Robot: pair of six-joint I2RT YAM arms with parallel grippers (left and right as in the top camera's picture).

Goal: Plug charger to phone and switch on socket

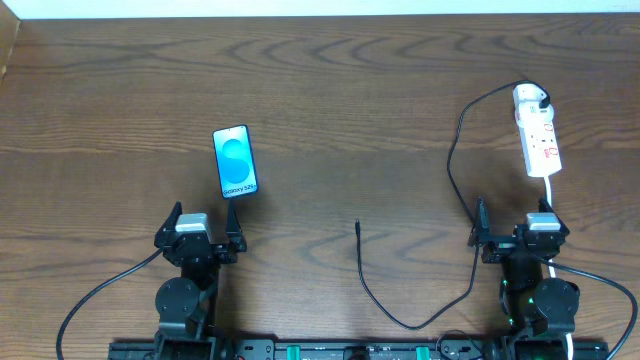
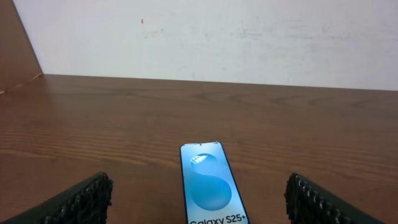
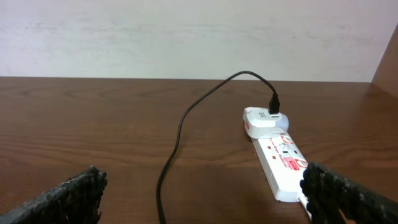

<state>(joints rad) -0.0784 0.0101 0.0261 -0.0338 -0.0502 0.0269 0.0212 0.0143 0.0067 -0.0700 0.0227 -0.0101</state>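
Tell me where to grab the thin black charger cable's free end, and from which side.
Grip the thin black charger cable just behind its small black plug tip, coming straight down from above. That stretch lies flat and straight on the brown wooden table, pointing away from the robot, nothing beside it, so closing sideways across it probably works best and leaves the tip free.

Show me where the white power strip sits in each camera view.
Overhead: the socket lies at the upper right.
Left wrist: not in it.
Right wrist: the socket is right of centre, angling toward the lower right.
Shared landmark: the charger's white adapter plugged into its far end, in overhead and right wrist.
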